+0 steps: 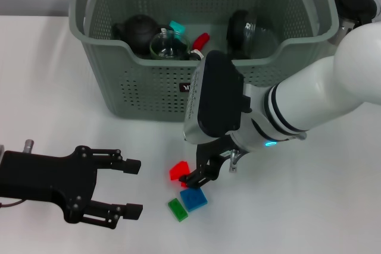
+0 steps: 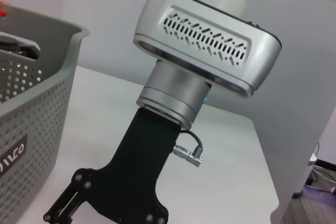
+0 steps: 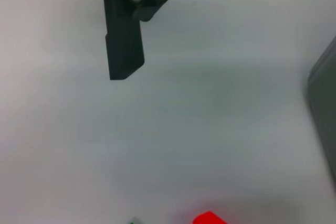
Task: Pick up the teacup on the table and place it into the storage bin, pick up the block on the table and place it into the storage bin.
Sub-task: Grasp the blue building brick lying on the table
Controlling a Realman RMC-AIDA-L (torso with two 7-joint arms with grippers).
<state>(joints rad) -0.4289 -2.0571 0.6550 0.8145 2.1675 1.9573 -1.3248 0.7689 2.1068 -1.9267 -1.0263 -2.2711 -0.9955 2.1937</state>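
Observation:
The grey-green storage bin (image 1: 149,90) stands at the back of the table. A clear glass teacup (image 1: 167,44) lies inside it beside a black teapot (image 1: 138,31). A red block (image 1: 178,170), a blue block (image 1: 193,198) and a green block (image 1: 177,209) lie on the table in front of the bin. My right gripper (image 1: 199,176) hangs low right beside the red block and just above the blue one. The red block also shows in the right wrist view (image 3: 210,217). My left gripper (image 1: 134,188) is open and empty at the front left, pointing toward the blocks.
The bin also holds a teal piece (image 1: 177,27), a red piece (image 1: 200,41) and a black round object (image 1: 241,28). The left wrist view shows the bin's corner (image 2: 37,103) and the right arm's wrist housing (image 2: 205,40). One left finger (image 3: 124,40) shows in the right wrist view.

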